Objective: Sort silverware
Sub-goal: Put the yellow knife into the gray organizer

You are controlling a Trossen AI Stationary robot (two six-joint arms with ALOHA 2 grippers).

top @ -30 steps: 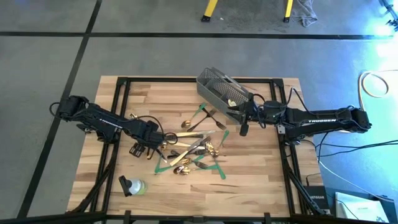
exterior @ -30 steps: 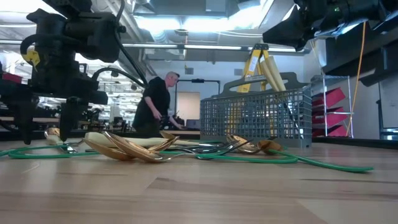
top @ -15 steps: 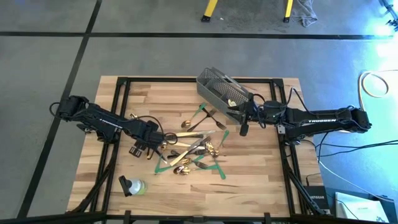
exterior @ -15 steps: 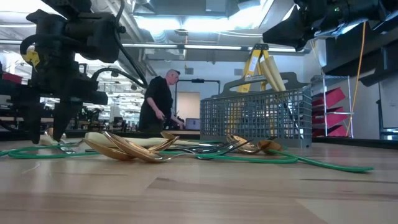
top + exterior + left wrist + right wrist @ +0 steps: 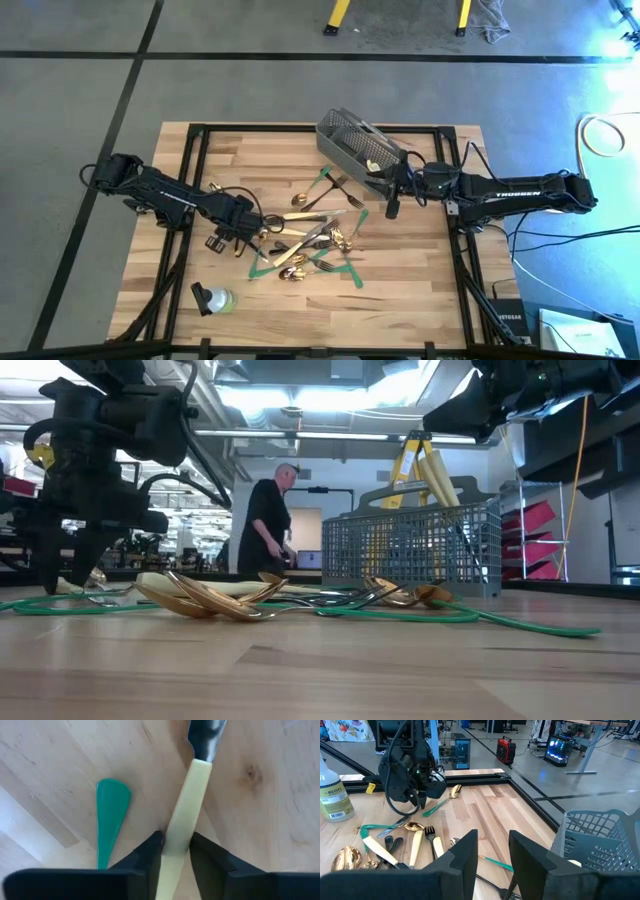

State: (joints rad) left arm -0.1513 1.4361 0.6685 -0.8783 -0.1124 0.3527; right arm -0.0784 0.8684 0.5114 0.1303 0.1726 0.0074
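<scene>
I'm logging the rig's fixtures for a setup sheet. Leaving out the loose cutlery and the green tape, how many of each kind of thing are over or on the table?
Grippers: 2 (left gripper, right gripper)
Wire basket: 1
Spray bottle: 1
Total: 4

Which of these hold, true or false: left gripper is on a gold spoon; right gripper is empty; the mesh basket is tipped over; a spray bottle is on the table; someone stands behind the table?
1. The left gripper is on a shiny gold spoon. False: its fingers close on a cream-handled knife.
2. The right gripper holds nothing. True.
3. The grey wire mesh basket lies tipped over. False: it stands upright.
4. A spray bottle lies on the wooden table. True.
5. A person stands in the room behind. True.
</scene>
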